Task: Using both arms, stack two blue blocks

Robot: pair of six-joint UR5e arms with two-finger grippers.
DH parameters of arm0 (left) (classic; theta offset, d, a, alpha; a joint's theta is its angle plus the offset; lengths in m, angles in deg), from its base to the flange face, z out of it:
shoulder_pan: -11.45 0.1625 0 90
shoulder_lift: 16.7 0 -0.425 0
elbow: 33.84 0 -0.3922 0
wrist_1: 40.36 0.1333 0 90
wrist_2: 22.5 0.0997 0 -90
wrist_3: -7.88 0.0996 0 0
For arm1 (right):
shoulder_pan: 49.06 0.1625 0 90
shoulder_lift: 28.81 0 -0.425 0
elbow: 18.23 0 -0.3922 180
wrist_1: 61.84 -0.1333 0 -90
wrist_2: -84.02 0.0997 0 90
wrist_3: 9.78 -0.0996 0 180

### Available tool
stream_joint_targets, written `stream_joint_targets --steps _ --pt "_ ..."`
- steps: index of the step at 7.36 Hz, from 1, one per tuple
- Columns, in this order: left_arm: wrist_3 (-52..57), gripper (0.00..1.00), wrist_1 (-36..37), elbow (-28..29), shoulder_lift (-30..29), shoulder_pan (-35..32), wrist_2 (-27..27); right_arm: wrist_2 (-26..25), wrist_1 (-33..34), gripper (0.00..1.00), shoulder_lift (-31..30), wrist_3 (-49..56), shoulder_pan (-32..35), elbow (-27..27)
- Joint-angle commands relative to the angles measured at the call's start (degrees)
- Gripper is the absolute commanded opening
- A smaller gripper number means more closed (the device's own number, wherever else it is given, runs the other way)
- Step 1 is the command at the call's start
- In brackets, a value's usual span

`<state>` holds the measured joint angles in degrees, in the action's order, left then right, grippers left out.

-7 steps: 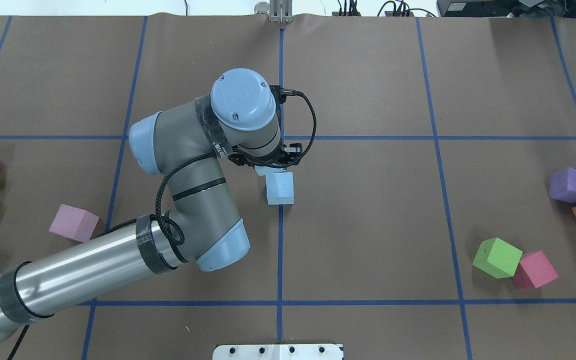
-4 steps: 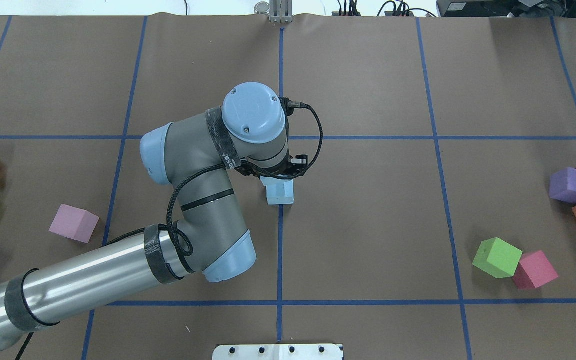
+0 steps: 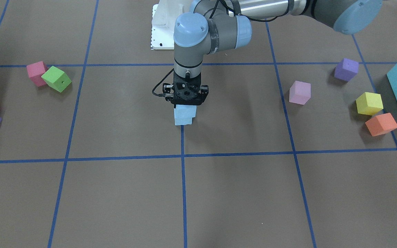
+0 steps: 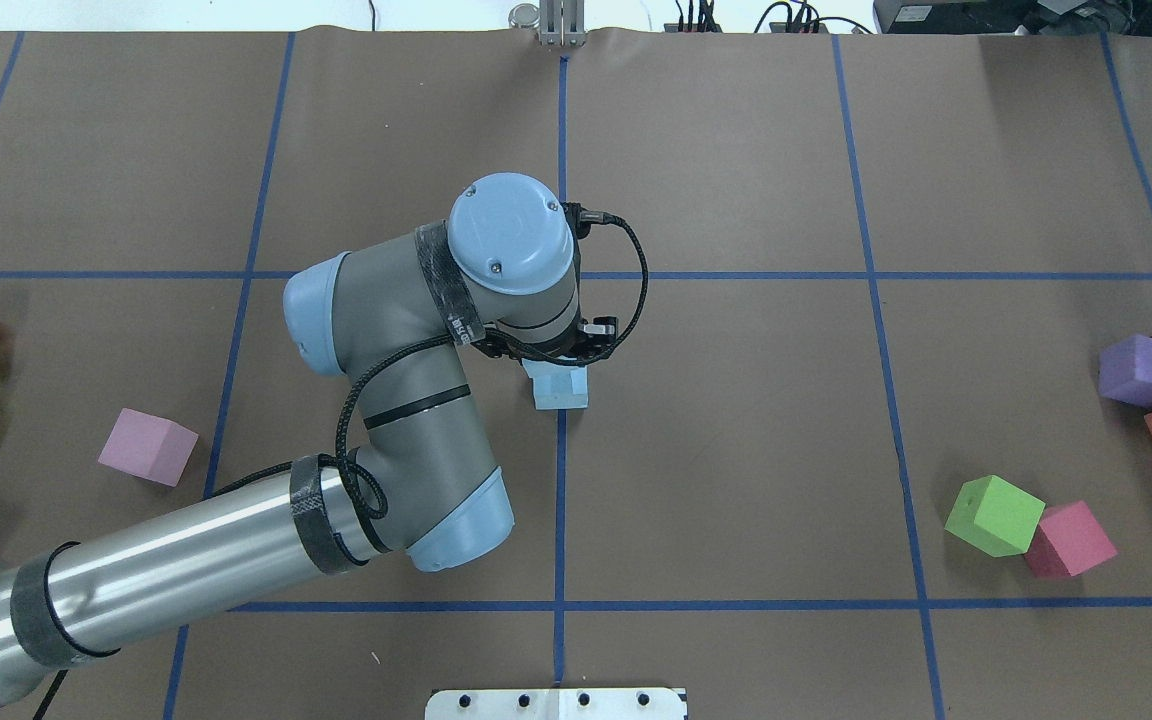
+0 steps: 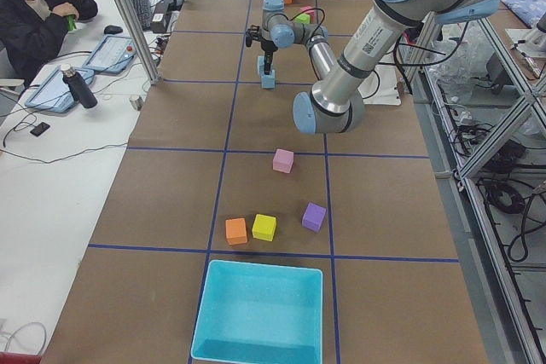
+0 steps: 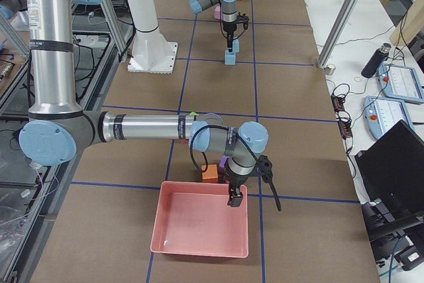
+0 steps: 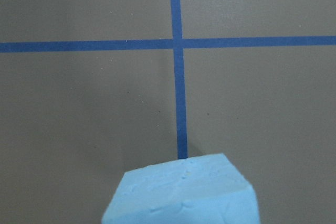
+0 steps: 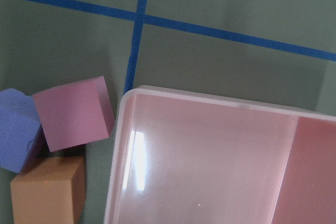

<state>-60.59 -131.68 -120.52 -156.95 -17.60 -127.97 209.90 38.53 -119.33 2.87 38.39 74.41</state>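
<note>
Two blue blocks (image 3: pixel 184 116), one above other, upper partly covered | left fingers hidden: state unclear | right fingers (image 6: pixel 233 198) tiny: unclear

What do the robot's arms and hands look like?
Both arms are grey-silver jointed tubes with round light blue joint caps. The left arm has black bands and a looping black cable leading to the black left hand. The right arm looks alike, ending in a black right hand.
</note>
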Motion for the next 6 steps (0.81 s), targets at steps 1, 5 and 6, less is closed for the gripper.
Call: stream_joint_targets --steps 1,5,6 --pt "0.00 0.27 0.00 -0.16 -0.03 0.30 0.00 0.06 0.09 1.00 -0.01 0.00 0.00 0.00" --pt "-0.09 0.34 0.00 -0.33 -0.03 1.80 0.09 0.15 0.09 1.00 -0.09 0.00 0.00 0.00" --pt "-0.09 0.39 0.00 -0.25 0.06 1.80 0.09 0.15 0.09 1.00 -0.09 0.00 0.00 0.00"
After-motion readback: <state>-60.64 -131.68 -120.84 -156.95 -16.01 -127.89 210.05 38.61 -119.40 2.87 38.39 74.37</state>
